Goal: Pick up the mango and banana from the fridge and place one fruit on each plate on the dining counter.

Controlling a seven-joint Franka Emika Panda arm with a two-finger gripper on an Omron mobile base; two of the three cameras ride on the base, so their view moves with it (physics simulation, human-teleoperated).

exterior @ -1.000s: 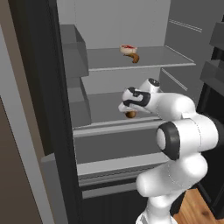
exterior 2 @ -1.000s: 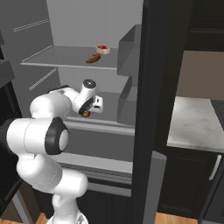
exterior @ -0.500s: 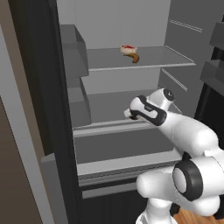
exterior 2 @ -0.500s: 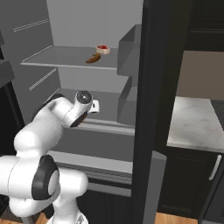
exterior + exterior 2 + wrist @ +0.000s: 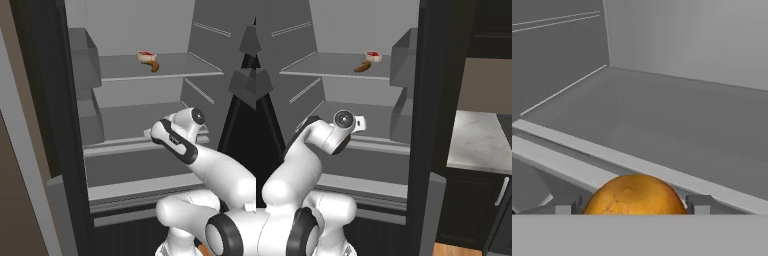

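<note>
Where it sits between the fingers (image 5: 562, 208), the mango (image 5: 634, 195) looks round, orange-brown.

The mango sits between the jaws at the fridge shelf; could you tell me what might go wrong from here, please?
1. The mango is round and held at its widest by jaws that stand well apart, so it may roll out when the arm swings.
2. The fridge door frame stands close beside the arm, so a wide pull-out could clip it.
3. The banana lies against the meat piece, which may get nudged when it is picked.
</note>
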